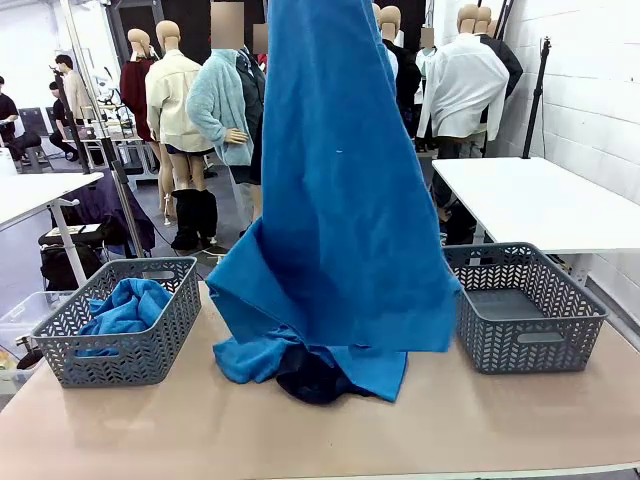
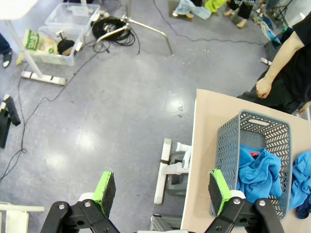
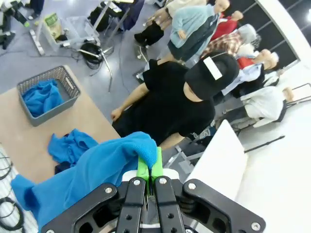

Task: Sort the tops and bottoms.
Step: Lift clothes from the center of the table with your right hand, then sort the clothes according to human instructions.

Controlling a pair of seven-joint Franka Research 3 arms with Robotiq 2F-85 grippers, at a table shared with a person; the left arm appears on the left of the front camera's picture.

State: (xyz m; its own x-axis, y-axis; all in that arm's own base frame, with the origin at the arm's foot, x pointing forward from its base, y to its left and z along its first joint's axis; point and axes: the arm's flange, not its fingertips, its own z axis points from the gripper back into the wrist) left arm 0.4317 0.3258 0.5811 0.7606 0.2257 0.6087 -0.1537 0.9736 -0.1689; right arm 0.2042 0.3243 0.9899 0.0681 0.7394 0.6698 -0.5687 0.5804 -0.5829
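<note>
A blue top (image 1: 340, 200) hung before the camera, clamped in the closed right fingers (image 3: 148, 166) above the table (image 1: 480, 420), presumably to draw it free of the dark bottoms (image 1: 312, 380) beneath. The left fingers (image 2: 161, 191) hovered open, empty, near the left basket (image 2: 228, 155).

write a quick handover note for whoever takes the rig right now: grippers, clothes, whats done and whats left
Right gripper: shut on a blue top, lifted high over the middle of the table.
Left gripper: open, holding nothing, beyond the table's edge beside the left basket.
Done: one top lies in the left basket.
Left: bin the lifted top, probably there too. The dark bottoms and more blue fabric lie mid-table; the right basket probably takes the bottoms.
</note>
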